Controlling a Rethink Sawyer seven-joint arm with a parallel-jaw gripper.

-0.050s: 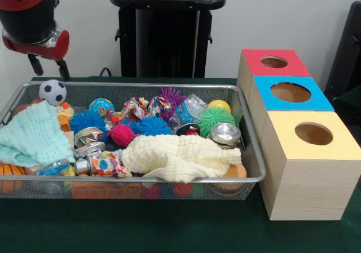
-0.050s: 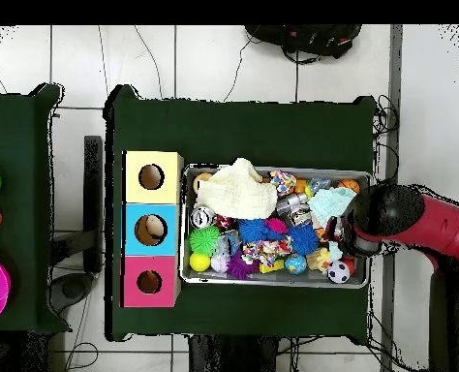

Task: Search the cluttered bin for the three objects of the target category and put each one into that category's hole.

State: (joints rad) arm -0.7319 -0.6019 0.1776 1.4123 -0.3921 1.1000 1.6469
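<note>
We see a dark green cloth covering the table, and in the overhead view it sits on a pale tiled floor with cables trailing over it. Nearest to us in the front view stands a row of three wooden boxes, each with a round hole in its coloured top: the yellow-topped box closest, the blue-topped box behind it, and the red-topped box farthest back. Just beside them lies the wire mesh bin, crammed with clutter. At its front a cream muslin cloth is heaped over other items, with a crumpled patterned wrapper and a small basketball to one side of it. A pale mint cloth covers that end of the bin. Mid-bin we make out crushed silver cans, a green spiky ball, a blue spiky ball, a pink spiky ball and a purple spiky ball. Farther back sit a yellow ball, a globe-printed ball and a little soccer ball in the far corner. Above that corner the red and black arm hangs, and its gripper shows two dark fingers parted, holding nothing, clear above the bin's rim. White wall fills the background.
</note>
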